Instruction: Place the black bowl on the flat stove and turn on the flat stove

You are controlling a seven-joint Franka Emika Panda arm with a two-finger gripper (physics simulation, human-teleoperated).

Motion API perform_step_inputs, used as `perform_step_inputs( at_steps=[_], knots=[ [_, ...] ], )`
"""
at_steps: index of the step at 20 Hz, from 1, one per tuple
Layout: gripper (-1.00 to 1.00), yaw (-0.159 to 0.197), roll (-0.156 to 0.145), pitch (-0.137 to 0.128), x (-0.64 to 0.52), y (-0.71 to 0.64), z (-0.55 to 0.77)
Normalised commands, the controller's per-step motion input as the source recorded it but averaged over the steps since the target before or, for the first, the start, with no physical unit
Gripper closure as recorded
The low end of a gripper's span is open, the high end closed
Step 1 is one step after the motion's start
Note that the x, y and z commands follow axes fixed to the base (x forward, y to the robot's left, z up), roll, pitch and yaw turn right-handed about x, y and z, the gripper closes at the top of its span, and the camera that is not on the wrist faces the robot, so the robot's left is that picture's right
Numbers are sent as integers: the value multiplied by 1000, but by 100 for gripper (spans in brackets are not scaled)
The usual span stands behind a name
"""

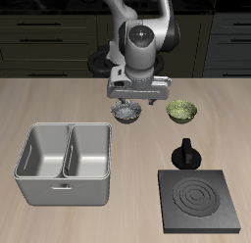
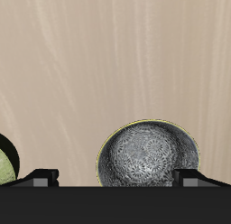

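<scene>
The hand (image 1: 130, 98) hovers over the black bowl (image 1: 127, 112), fingers spread wide and holding nothing. The bowl sits on the desk (image 1: 59, 100) near the back, beside the olive-green bowl (image 1: 181, 111) and well apart from the flat stove (image 1: 200, 199). If one finger lands on the rim, I think the bowl may tip or slide away.

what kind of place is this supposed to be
Probably a simulated kitchen. A flat stove with ring burner marks sits on a wooden table, two small bowls, the black bowl and an olive-green bowl, stand farther back, and dark cabinets line the wall behind.
</scene>
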Motion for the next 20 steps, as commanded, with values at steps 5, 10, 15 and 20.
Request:
perform_step_inputs(
  at_steps=[5, 10, 15, 20],
  knots=[
    [-100, -15, -23, 36, -61, -47, -266],
    [-100, -27, -31, 31, -47, -68, -246],
    [-100, -39, -14, 38, -42, -32, -249],
    [-100, -20, 4, 43, -4, 32, -222]
  ],
)
